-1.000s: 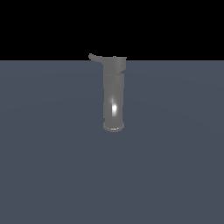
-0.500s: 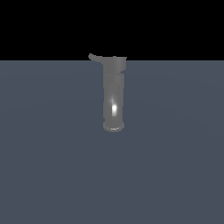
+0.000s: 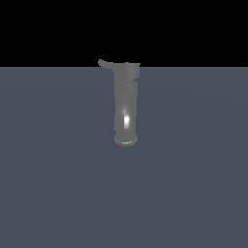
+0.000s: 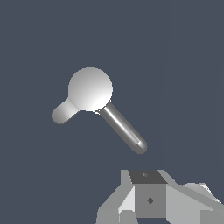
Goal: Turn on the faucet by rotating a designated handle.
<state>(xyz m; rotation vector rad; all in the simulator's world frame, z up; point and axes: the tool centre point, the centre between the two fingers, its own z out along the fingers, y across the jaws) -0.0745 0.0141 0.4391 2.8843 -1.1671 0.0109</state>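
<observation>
Exterior view. One faucet: dull-grey cylinder with a bright glint low on its body, standing upright on the dark tabletop, a little above the picture's centre. Flared ring base at its foot, wider cap on top. One handle: short thin lever leaving the cap toward 9 o'clock, rounded tip outermost. No arm or pincer shows here, so I judge nothing is touching the faucet.

Wrist view. Faucet cap seen from above as a pale disc. From it a short stubby lobe runs toward 8 o'clock, and a longer shiny rod toward 4 o'clock; I cannot tell from this view which of the two is the lever seen in the exterior view. Pincer: only part of its white-grey body shows at 6 o'clock, well apart from the faucet. Fingertips out of sight; I cannot tell whether it is released or clenched.

Step in hand, my judgement: approach, no contact yet. The next move calls for bringing the pincer beside the lever's tip, then pushing sideways around the cap's axis.
</observation>
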